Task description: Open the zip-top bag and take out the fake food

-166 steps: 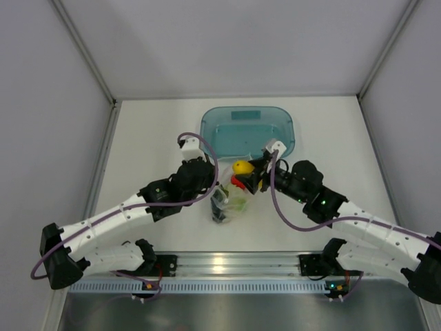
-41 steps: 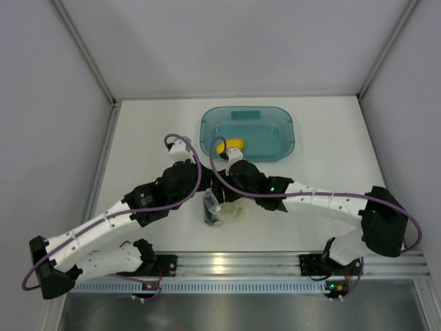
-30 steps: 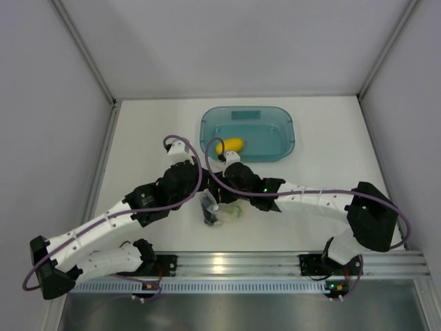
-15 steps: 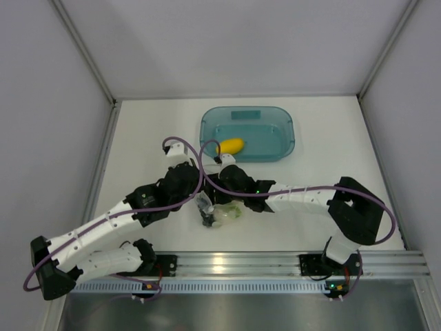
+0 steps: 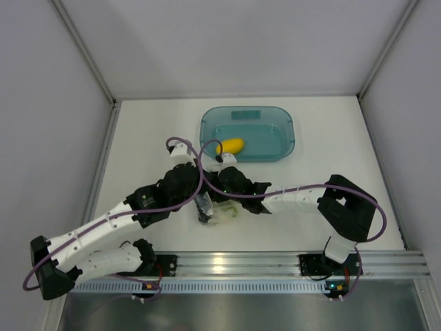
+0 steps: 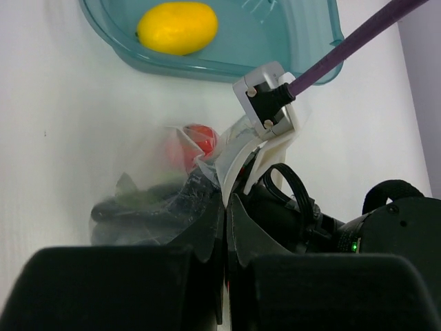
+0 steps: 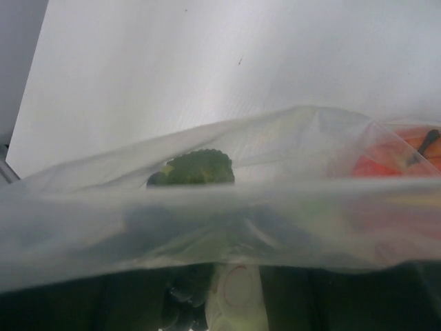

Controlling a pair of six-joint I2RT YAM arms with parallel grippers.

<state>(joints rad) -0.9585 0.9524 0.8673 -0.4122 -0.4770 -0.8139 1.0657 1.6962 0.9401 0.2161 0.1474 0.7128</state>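
Plastic, crinkled and shiny: from above, the zip-top bag (image 5: 220,212) (image 5: 204,204) lies mid-table, just near of the teal tray (image 5: 203,132) holding the yellow fruit (image 5: 231,145), with the left gripper and right gripper (image 5: 222,201) at it. Left wrist: fingers (image 6: 258,238) pinched together on the film, red apple (image 6: 198,140) inside. Right wrist: cloudy film, green leaves (image 7: 193,167) behind; that claw is partly open.

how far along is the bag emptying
Partway: the bag looks open and the yellow fruit lies in the tray. In hand: the left gripper pinches the bag while the right gripper reaches in beside the apple. Left: the apple, a green-leafed piece and a dark piece are inside.
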